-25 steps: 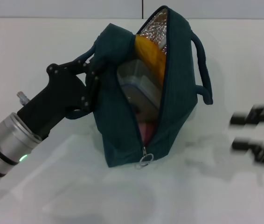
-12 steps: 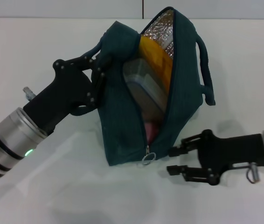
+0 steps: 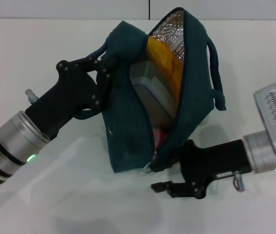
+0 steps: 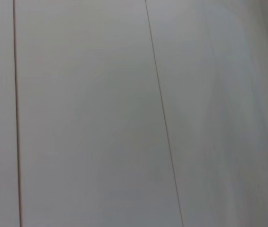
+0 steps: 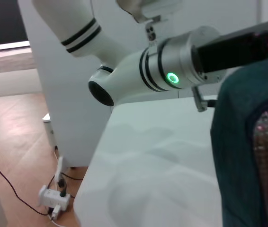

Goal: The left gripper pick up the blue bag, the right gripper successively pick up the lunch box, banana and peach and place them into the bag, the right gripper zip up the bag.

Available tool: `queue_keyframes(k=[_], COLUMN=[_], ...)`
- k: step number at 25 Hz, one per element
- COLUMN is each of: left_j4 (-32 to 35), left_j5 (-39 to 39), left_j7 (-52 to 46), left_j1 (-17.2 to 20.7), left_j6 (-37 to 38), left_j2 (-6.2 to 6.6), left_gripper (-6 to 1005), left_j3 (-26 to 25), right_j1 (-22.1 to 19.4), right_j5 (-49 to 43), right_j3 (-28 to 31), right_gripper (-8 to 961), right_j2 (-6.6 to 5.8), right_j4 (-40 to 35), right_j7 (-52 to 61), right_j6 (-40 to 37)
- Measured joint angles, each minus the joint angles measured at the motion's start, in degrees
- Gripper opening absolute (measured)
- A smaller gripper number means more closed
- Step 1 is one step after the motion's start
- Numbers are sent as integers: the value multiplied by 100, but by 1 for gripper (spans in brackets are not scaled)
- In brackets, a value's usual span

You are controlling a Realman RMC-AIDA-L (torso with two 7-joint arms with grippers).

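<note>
Where zipper meets right gripper (image 3: 153,176), pull hidden.

White table (image 3: 40,44), blue bag (image 3: 128,141) standing on it

Blue bag (image 3: 128,141) stands on the worktop (image 3: 40,44) at center, tipped w/ its open mouth facing front and up. Left tool (image 3: 101,73) is at the bag's left side, up by the handle. Right tool (image 3: 158,176) sits low at the bag's front right corner, by the zipper end. In the bag: banana (image 3: 165,61) highest and furthest back, lunch box (image 3: 150,95) just in front of and below it, peach (image 3: 160,135) lowest, nearest the zipper end.
</note>
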Motion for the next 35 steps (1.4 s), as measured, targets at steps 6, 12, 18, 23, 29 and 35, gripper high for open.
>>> queue_keyframes(k=[6,12,18,23,29,35], left_j4=[0,0,0,0,0,0], left_j5=[0,1,3,3,6,9], left_j7=[-6,-6,-5,-7,-7,19], left_j1=[-4,-1,-4,-5,-51,-80], left_j6=[9,15,32,36,23,-13], left_j2=[-2,5,7,15,16,12], left_gripper=[47,48,48,48,48,48], left_j3=[5,-2,2,17,24,20], right_j1=[-49,-336,-786,-830,-718,-366], right_j5=[592,642,576,467,443,483], right_j3=[-845,-708,52,98,63,-209], right_gripper=[368,367,366,366,365,364], right_j2=[4,-103,-172,-191,-87,7], right_j4=[-244,-517,-635,-534,-364,-191], right_j7=[0,-34,-161,-151,-148,15], right_j6=[691,259,-139,-8,147,436])
